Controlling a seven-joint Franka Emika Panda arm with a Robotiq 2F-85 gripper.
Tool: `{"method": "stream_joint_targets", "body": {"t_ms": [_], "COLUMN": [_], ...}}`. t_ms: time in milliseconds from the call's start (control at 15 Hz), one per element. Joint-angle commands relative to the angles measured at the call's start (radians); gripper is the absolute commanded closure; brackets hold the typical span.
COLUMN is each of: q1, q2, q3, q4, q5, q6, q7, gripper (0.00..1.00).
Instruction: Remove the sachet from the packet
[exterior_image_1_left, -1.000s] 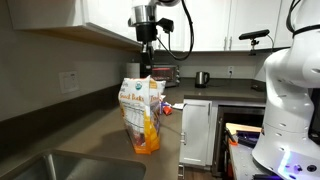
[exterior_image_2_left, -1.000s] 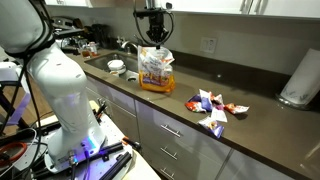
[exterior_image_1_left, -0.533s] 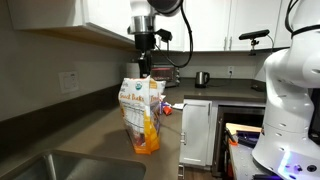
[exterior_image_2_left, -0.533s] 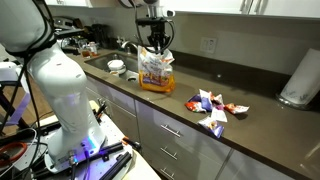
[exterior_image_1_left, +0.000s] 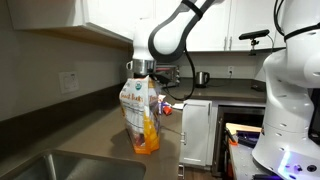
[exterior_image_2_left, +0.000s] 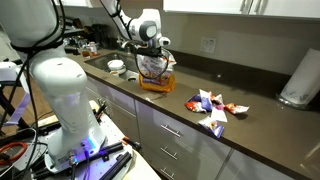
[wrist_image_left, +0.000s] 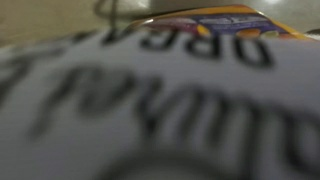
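Note:
The packet (exterior_image_1_left: 141, 116) stands upright on the dark counter, white above with a green logo and orange-yellow below; it also shows from farther off as the packet (exterior_image_2_left: 154, 72). My gripper (exterior_image_1_left: 141, 70) is down at the packet's top edge, pointing almost straight down, also seen as the gripper (exterior_image_2_left: 152, 50). How its jaws stand cannot be made out. In the wrist view a blurred printed face of the packet (wrist_image_left: 160, 100) fills the frame and no fingers show. Several sachets (exterior_image_2_left: 211, 106) lie loose on the counter beside the packet.
A white paper-towel roll (exterior_image_2_left: 300, 78) stands at the counter's far end. A bowl (exterior_image_2_left: 117, 67) sits in the sink beside the packet. A sink (exterior_image_1_left: 60, 165) lies in the near counter, a kettle (exterior_image_1_left: 201, 78) farther back. The robot's white base (exterior_image_2_left: 68, 148) stands before the cabinets.
The arm has come down from above the packet, bringing the gripper to the packet's top edge. The packet and the loose sachets have stayed in place.

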Motion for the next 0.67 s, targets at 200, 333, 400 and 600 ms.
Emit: {"method": "stream_joint_targets", "body": {"t_ms": [200, 333, 400, 600], "q1": [0.006, 0.012, 0.015, 0.026], "q2": [0.148, 0.187, 0.209, 0.262], "q3": [0.004, 0.002, 0.001, 0.003], "q4": [-0.035, -0.040, -0.042, -0.038], "q5": [-0.027, -0.040, -0.044, -0.037], "q6": [0.085, 0.091, 0.104, 0.158], "q7": [0.041, 0.058, 0.065, 0.069], "gripper": [0.00, 0.00, 0.00, 0.00]}}
